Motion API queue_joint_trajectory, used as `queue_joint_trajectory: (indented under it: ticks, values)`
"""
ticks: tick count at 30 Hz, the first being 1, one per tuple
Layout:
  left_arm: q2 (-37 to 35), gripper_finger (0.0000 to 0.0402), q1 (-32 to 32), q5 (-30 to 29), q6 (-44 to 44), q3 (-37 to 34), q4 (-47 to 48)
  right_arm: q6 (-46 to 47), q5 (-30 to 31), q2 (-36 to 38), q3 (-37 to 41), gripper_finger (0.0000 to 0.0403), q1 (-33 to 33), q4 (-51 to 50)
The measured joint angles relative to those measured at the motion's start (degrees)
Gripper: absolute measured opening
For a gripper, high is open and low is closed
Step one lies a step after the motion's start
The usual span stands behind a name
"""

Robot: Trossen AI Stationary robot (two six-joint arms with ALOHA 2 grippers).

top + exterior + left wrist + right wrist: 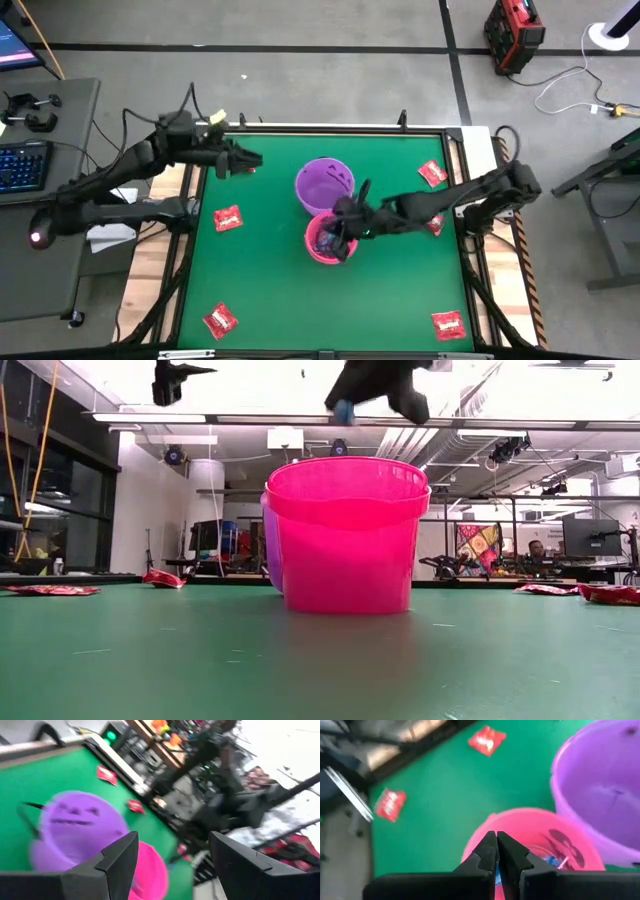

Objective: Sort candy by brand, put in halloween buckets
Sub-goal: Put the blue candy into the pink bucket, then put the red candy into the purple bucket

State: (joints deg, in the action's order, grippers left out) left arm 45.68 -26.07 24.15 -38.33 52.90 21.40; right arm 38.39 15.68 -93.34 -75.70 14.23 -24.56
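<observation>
The pink bucket (330,240) stands at the table's middle, touching the purple bucket (325,183) on its far side. Both stand upright on their bases. My right gripper (340,226) hovers over the pink bucket's open top (535,827), shut on a blue-headed lollipop (343,410). More lollipops (555,862) lie inside the pink bucket. My left gripper (247,160) is raised over the far left part of the table, open and empty (170,865). Red packets (228,218) (220,320) (449,325) lie flat on the green mat. My right gripper pinches a lollipop between its two shut fingers (487,851). The blue wrapped head (343,410) shows just under the fingertips. The fingers come from above, slanting from the table's right. The lollipop is lifted clear above the pink bucket (345,535); its stick is hidden by the gripper.
Two more red packets (432,173) (435,225) lie near the right edge, under and beyond my right arm. The purple bucket (75,827) is between the two grippers. The near middle of the mat (330,310) is bare green. A keyboard (22,165) sits on a side desk to the left.
</observation>
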Motion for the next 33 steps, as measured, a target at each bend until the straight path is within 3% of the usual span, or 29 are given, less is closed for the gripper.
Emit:
queue_joint_trajectory:
  ticks: [8, 14, 18, 22, 28, 30, 33]
  values:
    - [0.01, 0.0232, 28.23, -21.98, -9.48, 0.0, -2.98, -5.3, 7.36, -6.64, 0.0, 0.0008, 0.22, -0.05]
    - [1.57, 0.0232, 42.65, -36.34, -11.1, 0.0, -2.79, -7.02, 5.79, -6.69, -0.04, 0.009, -1.12, -0.57]
    - [2.02, 0.0232, 44.42, -38.08, -11.05, 0.44, -0.35, -10.77, 5.48, -6.69, -1.99, 0.0172, -0.4, -2.75]
    - [3.46, 0.0232, 42.7, -37.06, -11.09, 5.1, 19.18, -16.65, 6.59, -6.69, -8.98, 0.0229, -0.31, -7.44]
    - [8.58, 0.0232, 34.68, -32.01, -10.56, 8.24, 53.31, -19.25, 13.12, -6.69, -22.38, 0.0249, -2.11, -18.13]
    - [10.83, 0.0232, 32.66, -28.46, -6.87, 5.93, 59.26, -19.2, 13.84, -6.67, -25.94, 0.0249, -2.87, -22.4]
    - [14.03, 0.0232, 29.85, -24.02, -2.0, -0.22, 59.67, -17.44, 13.9, -6.65, -29.23, 0.0249, -3.8, -27.95]
